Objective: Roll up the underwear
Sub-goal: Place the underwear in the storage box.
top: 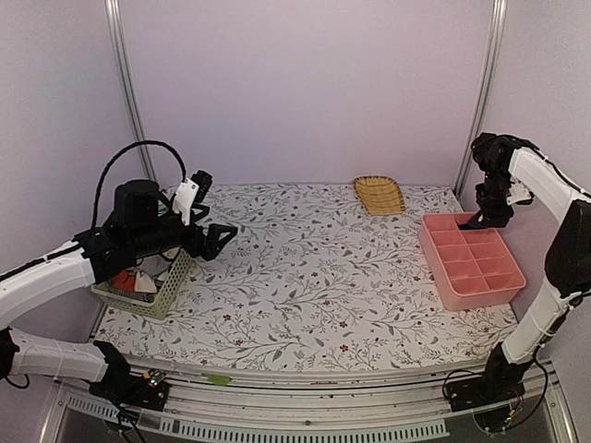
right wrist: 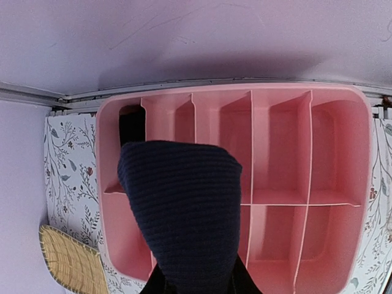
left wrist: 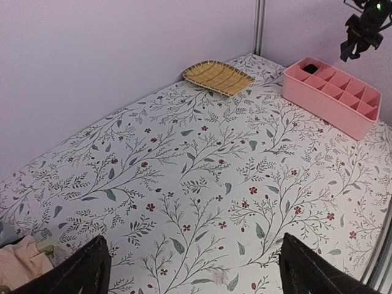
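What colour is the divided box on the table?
The divided box is pink, clearest in the right wrist view.

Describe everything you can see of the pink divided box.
The pink box looks like smooth plastic: shallow, rectangular, open-topped, split into two rows of compartments. It sits flat on the floral table, at the right edge. One far corner compartment holds something dark; the others in view look empty.
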`<state>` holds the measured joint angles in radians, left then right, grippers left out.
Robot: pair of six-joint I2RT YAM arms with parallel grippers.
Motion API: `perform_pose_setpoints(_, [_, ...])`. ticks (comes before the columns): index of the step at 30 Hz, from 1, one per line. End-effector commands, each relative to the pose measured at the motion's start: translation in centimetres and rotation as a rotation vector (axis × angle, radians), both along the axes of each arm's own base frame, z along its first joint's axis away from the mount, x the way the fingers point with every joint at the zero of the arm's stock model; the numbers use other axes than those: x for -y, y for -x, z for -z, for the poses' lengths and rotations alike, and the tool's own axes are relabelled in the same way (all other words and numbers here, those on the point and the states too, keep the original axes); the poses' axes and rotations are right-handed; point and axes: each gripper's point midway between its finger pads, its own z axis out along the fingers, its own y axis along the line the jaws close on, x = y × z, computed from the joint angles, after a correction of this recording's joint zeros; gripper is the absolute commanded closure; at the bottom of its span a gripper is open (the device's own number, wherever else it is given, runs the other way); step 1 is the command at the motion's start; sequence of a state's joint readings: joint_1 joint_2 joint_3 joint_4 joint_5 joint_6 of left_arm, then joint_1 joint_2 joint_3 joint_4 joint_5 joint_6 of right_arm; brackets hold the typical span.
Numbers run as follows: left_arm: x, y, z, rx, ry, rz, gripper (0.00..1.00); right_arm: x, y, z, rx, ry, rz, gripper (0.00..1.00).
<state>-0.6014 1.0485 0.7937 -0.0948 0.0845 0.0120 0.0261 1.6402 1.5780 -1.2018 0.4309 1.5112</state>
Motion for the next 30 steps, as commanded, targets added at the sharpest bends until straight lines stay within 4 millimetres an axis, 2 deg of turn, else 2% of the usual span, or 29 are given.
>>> perform_pose_setpoints(1, [-0.3, -1.0, 0.6, 0.007, -0.034, -0.024, 0.04, 1.6, -0.1, 0.9, -0.070, -0.002, 0.119, 1.00])
perform_pose_setpoints(7, [0.0, -1.6, 1.3, 0.005, -0.068, -0.020, 0.04, 3.5, -0.8, 2.8, -0.124, 0.006, 0.168, 1.00])
perform_pose_setpoints(10, [0.2, -1.8, 1.7, 0.001, -0.084, -0.011, 0.04, 4.0, -1.8, 4.1, -0.141, 0.004, 0.156, 1.00])
perform_pose_setpoints(23, [0.1, -2.1, 3.5, -0.014, -0.162, 0.002, 0.04, 4.9, -4.7, 8.0, -0.241, 0.051, 0.117, 1.00])
perform_pose_setpoints(30, [0.3, -2.5, 4.3, -0.025, -0.189, 0.006, 0.04, 5.5, -7.1, 9.3, -0.244, 0.074, 0.081, 1.00])
